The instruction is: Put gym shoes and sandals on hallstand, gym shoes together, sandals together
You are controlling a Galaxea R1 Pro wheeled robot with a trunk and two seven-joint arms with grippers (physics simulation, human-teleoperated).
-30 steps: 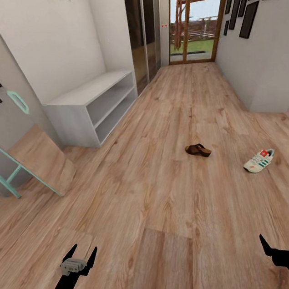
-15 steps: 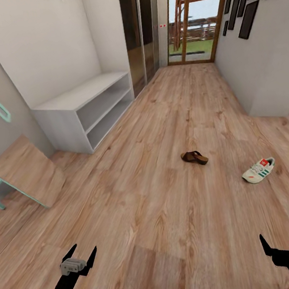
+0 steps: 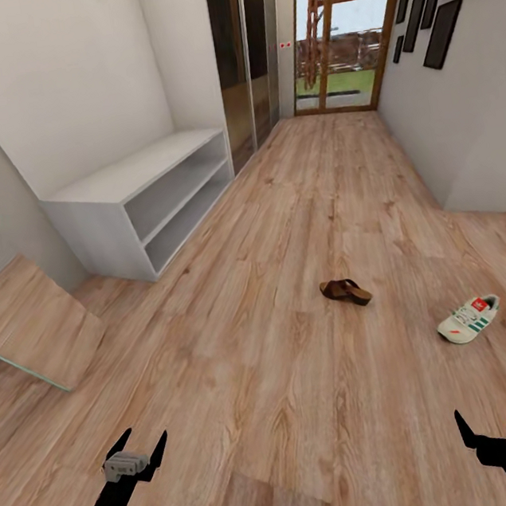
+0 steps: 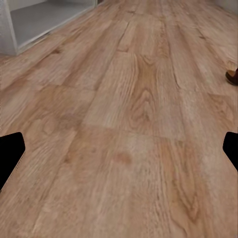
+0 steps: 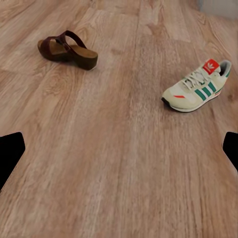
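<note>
Your two arms reach forward low over the floor (image 3: pixel 278 201), level with each other. Your left gripper (image 3: pixel 136 454) has its two dark fingers spread wide with nothing between them, and your right gripper (image 3: pixel 493 424) is spread wide too, also holding nothing.

Well ahead of your right gripper and a little to its left lies one brown sandal (image 3: pixel 345 291), flat on the planks. One white sneaker (image 3: pixel 468 320) with green stripes lies ahead of the same gripper, nearer than the sandal and apart from it. The grey shoe rack (image 3: pixel 145 200) stands far ahead of your left gripper against the left wall, its top and both shelves bare. A mirror (image 3: pixel 30 328) leans on that wall, closer to your left gripper.

Since a second ago the whole view has shifted: the rack and mirror sit further left, the sandal and sneaker lower in the picture. Your grippers keep the same pose and the same spread
</note>
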